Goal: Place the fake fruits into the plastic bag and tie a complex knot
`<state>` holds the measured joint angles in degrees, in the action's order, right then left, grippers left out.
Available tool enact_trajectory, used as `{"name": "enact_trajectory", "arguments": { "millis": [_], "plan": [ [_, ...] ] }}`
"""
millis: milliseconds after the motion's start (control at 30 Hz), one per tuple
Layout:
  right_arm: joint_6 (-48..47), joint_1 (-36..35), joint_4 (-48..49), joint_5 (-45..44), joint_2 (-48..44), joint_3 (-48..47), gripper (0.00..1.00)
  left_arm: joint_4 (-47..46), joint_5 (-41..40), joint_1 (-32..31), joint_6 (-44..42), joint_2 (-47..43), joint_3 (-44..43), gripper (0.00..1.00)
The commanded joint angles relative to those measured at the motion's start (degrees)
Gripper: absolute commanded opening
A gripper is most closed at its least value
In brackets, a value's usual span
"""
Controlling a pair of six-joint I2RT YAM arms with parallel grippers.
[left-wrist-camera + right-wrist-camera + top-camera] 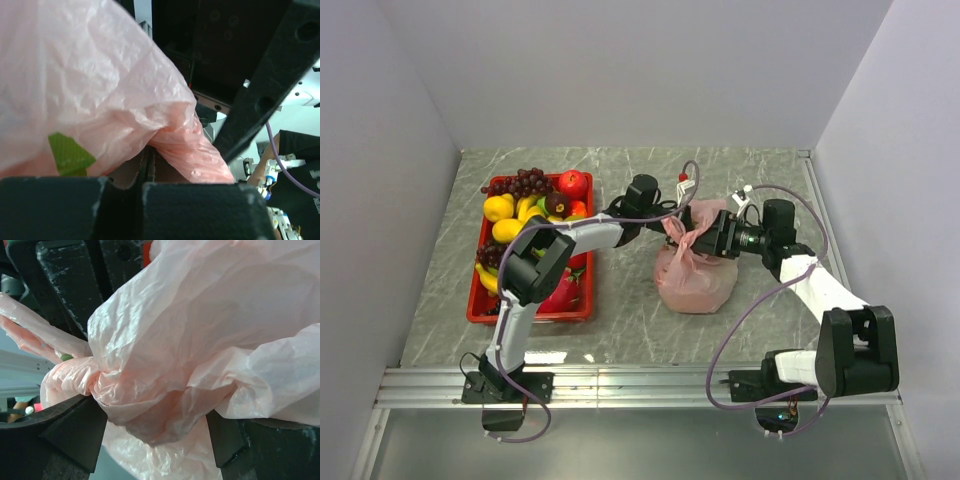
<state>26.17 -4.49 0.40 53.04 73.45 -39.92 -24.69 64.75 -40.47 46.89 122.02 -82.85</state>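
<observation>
The top external camera looks down from above and behind the arm bases, taking in the whole marble table (640, 335). Each wrist camera rides just behind its own gripper, the left gripper (146, 172) and the right gripper (155, 435). Both sit very close to the pink plastic bag (695, 280), which all three views share.

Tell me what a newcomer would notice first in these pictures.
The pink plastic bag sits mid-table, its top gathered into a knot where both arms meet: the left gripper pinches the film, the right gripper gapes around the knot. At left, a red tray holds bright fake fruits.
</observation>
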Motion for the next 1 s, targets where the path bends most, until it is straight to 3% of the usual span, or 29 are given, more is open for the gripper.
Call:
{"name": "enact_trajectory", "arguments": {
  "millis": [0,67,233,367,500,567,667,767,800,967],
  "plan": [
    [3.52,-0.95,7.84,-1.88,0.55,-1.04,0.79,-3.71,4.41,-2.24,1.54,2.69,-5.12,0.01],
    [4.15,-1.83,8.65,-2.32,0.99,-1.82,0.79,4.62,4.42,-2.77,-2.66,4.01,-8.81,0.0],
    [3.2,-2.28,7.17,-2.24,0.91,-3.14,0.79,3.95,3.37,-2.6,-3.66,3.58,-6.99,0.0],
    [-7.17,-0.17,-7.32,-0.74,-1.99,-5.43,0.8,-1.14,1.96,-1.37,-0.58,1.56,-3.11,0.0],
    [-17.97,1.41,-24.26,-0.56,-5.33,-7.97,0.82,-0.27,1.78,-0.31,-1.45,1.21,-3.28,0.0],
    [-19.84,1.94,-28.25,-0.39,-6.3,-9.82,0.87,-0.36,2.13,-0.31,-1.89,0.94,-3.28,0.0],
    [-21.43,3.26,-33.09,0.05,-8.05,-11.58,0.86,1.39,2.22,-0.31,-3.21,0.94,-4.07,0.0],
    [-21.95,3.87,-33.81,-0.21,-9.99,-10.8,0.73,0.43,2.66,-0.4,-2.86,0.77,-3.55,0.0],
    [-21.0,3.96,-31.71,-0.3,-10.43,-9.31,0.61,0.08,2.75,-0.31,-2.77,0.68,-3.11,0.0],
    [-17.04,3.96,-23.89,-0.12,-8.33,-7.19,0.47,1.57,3.1,-0.4,-4.09,0.59,-3.63,0.0]
  ]
}}
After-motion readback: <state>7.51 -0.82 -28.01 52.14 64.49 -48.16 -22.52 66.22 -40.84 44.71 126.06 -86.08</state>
